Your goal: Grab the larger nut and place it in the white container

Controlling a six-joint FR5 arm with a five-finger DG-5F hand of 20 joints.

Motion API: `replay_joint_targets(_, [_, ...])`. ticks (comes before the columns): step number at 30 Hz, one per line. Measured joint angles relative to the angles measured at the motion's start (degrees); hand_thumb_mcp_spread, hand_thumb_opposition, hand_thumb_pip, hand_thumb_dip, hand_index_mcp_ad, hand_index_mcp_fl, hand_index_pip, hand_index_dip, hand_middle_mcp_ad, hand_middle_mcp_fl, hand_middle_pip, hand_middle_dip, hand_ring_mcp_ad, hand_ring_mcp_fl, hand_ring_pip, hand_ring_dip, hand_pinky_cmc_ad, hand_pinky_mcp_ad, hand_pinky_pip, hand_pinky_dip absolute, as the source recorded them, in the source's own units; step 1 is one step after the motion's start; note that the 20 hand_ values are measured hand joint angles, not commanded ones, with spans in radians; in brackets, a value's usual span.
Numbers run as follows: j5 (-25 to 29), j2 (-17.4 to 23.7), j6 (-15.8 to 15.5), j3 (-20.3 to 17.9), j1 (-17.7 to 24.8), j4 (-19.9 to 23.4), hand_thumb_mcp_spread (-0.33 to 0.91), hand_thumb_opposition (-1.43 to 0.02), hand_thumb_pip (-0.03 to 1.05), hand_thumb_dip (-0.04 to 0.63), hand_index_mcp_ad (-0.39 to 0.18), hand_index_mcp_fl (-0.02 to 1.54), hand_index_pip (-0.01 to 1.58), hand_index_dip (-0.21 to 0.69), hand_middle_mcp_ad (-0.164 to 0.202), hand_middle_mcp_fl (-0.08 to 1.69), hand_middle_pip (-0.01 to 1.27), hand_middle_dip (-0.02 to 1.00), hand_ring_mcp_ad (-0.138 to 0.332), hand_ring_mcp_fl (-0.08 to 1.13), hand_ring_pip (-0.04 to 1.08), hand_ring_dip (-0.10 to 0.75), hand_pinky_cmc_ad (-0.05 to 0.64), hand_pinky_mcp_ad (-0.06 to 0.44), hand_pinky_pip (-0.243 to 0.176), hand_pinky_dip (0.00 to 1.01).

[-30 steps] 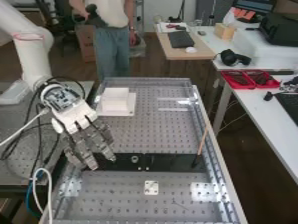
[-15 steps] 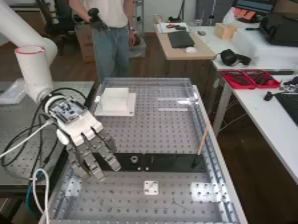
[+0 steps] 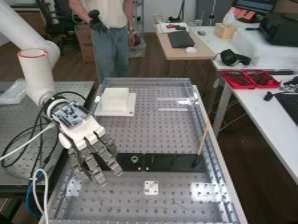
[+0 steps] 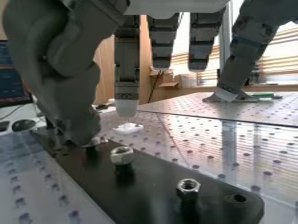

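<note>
Atop the black bar (image 3: 174,162) that crosses the perforated tray (image 3: 110,202) from left to right stands what looks to be the larger nut (image 4: 122,156), its upper part proud of the surface and within the thumb's neighborhood. A second nut (image 4: 188,187) stands on the same bar, closer to the wrist camera, which makes the two hard to compare; size should be settled before any grip. A third metal piece (image 4: 98,141), partly masked by the thumb's tip, leaves little room for a careless approach. Poised over the bar's left part, the robot's hand (image 3: 83,131) is well open, fingers long and loosely spread, thumb apart from them, with nothing in its hold. For a clean pick, the hand would best center the chosen nut between thumb and fingertips, come down upright and close on opposite sides below the top edge, clear of the neighboring hardware. A firm, even pinch and a straight lift would be the safe course, since a slanted pull could bind the nut on whatever bears it, and polished metal may slip or turn. Beyond the bar, on the tray's far left part, waits the white container (image 3: 115,98), a route calling for height enough to pass its wall and a low, centered release. A small white plate (image 3: 151,188) lies on the near side, and a thin rod (image 3: 202,140) slants at the bar's right end.
</note>
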Motion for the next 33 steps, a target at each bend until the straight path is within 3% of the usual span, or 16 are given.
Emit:
replay_joint_targets(16, [0.48, -2.58, -0.19, -0.31, -0.15, 3.35, 0.28, -0.88, 0.73, 0.253, -0.063, 0.01, 1.54, 0.133, 0.072, 0.01, 0.13, 0.28, 0.176, 0.00, 0.24, 0.164, 0.429, 0.360, -0.089, 0.86])
replay_joint_targets(21, [-0.11, -2.98, -0.01, -0.27, -0.56, 3.50, 0.28, -0.90, 0.73, 0.253, -0.063, 0.01, 1.54, 0.131, 0.073, 0.00, 0.13, 0.27, 0.178, 0.00, 0.26, 0.154, 0.429, 0.360, -0.089, 0.89])
replay_joint_targets(24, [-0.24, -3.12, -0.07, -0.22, -0.67, 3.51, 0.28, -0.90, 0.80, 0.253, -0.063, 0.01, 1.54, 0.131, 0.073, 0.00, 0.13, 0.27, 0.178, 0.00, 0.26, 0.154, 0.431, 0.358, -0.089, 0.89])
replay_joint_targets(33, [-0.72, -3.39, -0.48, -0.18, -1.11, 3.82, 0.28, -0.90, 0.79, 0.265, -0.063, 0.01, 1.54, 0.106, 0.073, 0.00, 0.13, 0.26, 0.176, 0.00, 0.26, 0.140, 0.421, 0.351, -0.089, 0.91])
